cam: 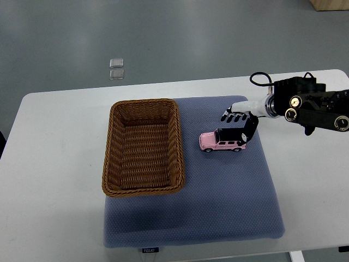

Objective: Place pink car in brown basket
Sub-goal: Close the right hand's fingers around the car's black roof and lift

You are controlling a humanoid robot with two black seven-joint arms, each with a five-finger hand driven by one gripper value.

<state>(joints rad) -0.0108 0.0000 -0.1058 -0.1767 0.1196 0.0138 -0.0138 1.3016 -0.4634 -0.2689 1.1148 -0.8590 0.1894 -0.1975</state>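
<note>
A small pink car (220,142) stands on the blue mat (229,196), just right of the brown wicker basket (143,147). The basket holds nothing that I can see. My right hand (239,124) comes in from the right edge and hovers at the car's far right end, its black fingers (232,116) spread and reaching down over the car's roof. The fingers are not closed around the car. My left arm does not show.
The mat lies on a white table (49,164) with rounded corners. Two small clear squares (116,69) lie on the grey floor beyond the table. A wooden box corner (330,4) shows at the top right.
</note>
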